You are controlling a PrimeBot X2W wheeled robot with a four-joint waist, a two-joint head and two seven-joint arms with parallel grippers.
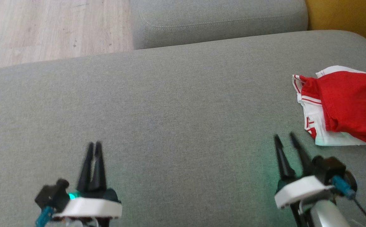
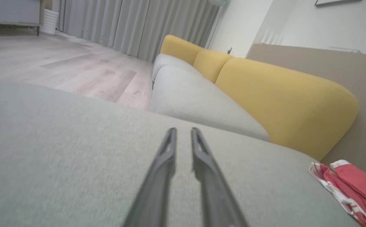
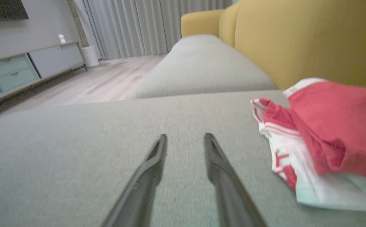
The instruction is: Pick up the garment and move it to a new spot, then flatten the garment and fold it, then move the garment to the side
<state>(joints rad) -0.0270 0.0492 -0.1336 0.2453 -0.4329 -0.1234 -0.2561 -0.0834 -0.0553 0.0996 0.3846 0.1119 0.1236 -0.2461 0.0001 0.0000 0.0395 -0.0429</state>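
The garment [image 1: 343, 104], red cloth folded over a white layer with red stripes, lies at the right end of the grey seat cushion [image 1: 170, 110]. Its far side is cut off at the head view's right edge, so its full shape cannot be made out. The yellow backrest [image 3: 296, 37] stands behind it. The right gripper [image 1: 283, 136] sits just beside the garment's near white corner, apart from it, fingers spread and empty. The left gripper [image 1: 94, 143], motion-blurred, is well apart, fingers nearly together with a slim gap, grasping nothing.
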